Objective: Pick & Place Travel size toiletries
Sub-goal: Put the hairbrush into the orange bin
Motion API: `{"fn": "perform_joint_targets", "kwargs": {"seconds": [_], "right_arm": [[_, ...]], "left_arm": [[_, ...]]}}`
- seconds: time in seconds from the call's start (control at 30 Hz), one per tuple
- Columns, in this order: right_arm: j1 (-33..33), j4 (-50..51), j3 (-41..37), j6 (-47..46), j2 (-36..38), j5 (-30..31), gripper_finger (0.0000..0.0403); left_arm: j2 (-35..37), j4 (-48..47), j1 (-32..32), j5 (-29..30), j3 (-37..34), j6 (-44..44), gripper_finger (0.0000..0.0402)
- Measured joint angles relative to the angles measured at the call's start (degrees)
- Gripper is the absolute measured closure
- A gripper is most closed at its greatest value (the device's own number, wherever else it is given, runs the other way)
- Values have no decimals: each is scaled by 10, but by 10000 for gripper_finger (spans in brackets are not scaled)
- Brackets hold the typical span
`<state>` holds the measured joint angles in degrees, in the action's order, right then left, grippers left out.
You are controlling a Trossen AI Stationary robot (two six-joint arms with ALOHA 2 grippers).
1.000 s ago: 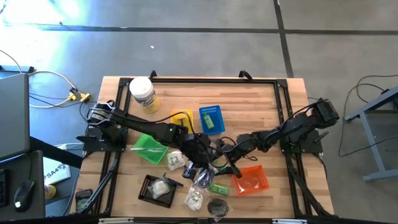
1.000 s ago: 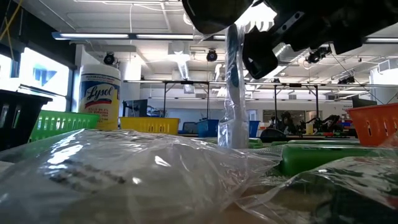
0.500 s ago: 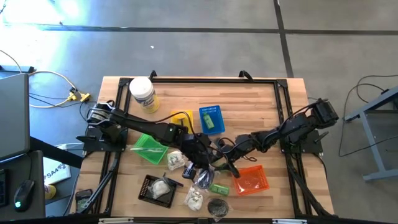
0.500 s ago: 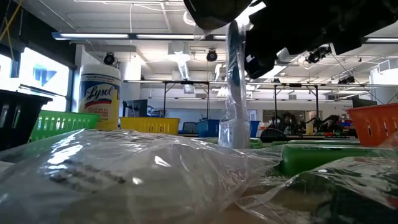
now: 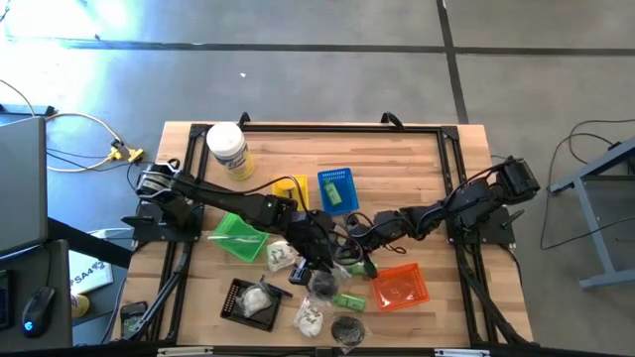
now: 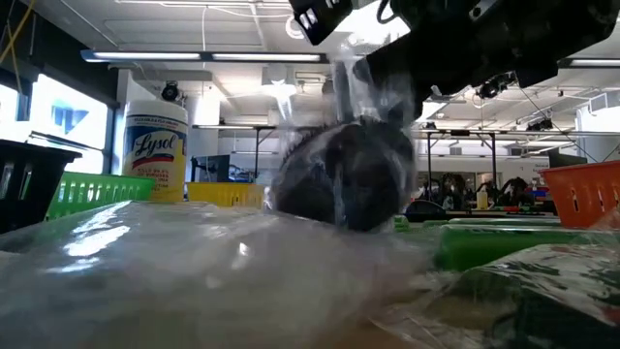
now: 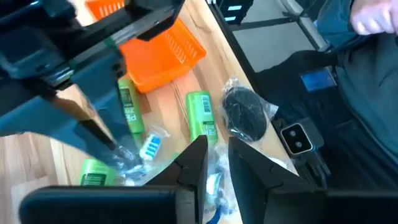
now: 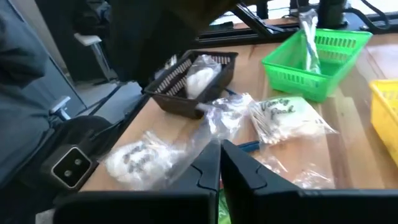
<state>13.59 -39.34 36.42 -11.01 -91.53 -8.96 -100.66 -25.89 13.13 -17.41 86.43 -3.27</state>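
Observation:
My two grippers meet over the pile of toiletries at the table's middle front. A clear packet (image 7: 142,149) with a dark round piece inside hangs between them. My right gripper (image 8: 221,163) is shut on it. My left gripper (image 7: 217,163) stands right beside it with its fingers a little apart. In the low view the packet shows blurred below both grippers; what the round piece is I cannot tell. Two green tubes (image 7: 199,115) and a round black piece in a packet (image 7: 245,112) lie flat on the wood. My right gripper pinches the crumpled clear film of the hanging packet (image 8: 214,127) between its two fingertips. It comes at it nearly level from the table's right side. The film runs on past the fingers, slack. My left gripper: whether its parted fingers touch the packet, I cannot tell.
An orange basket (image 5: 402,286) sits just right of the grippers, with a green basket (image 5: 236,236), a yellow basket (image 5: 291,188) and a blue basket (image 5: 337,188) behind. A black tray (image 5: 250,299) holds a white packet. A big white jar (image 5: 228,149) stands far left. A person (image 7: 367,74) is beyond the near edge.
My right gripper has closed in on the hanging packet from the right and shut on it. The packet hung straight and still below my left gripper; now it shows blurred in the low view, with its dark round piece in sight.

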Motion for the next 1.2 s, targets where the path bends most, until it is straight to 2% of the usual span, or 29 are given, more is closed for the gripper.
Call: {"fn": "perform_joint_targets", "kwargs": {"seconds": [0.17,0.27,0.4,0.53,0.7,0.93,1.03,1.2], "right_arm": [[-7,10,0,-9,0,20,400],[-7,17,0,2,3,49,400],[-9,18,0,7,8,60,400],[-10,27,0,7,8,51,400],[-9,22,0,21,8,16,392],[-5,44,-1,22,44,16,322],[-5,59,0,20,57,19,293],[-5,87,0,18,71,30,266]], "left_arm": [[0,-22,0,0,0,-1,354],[0,-73,6,2,0,-4,359],[-9,-107,21,6,-23,0,348],[-10,-78,38,17,-64,-17,307],[-10,-33,39,18,-104,-28,222],[-9,13,38,22,-139,-19,101],[-9,38,38,36,-155,-17,75],[-31,68,38,50,-163,-30,72]]}}
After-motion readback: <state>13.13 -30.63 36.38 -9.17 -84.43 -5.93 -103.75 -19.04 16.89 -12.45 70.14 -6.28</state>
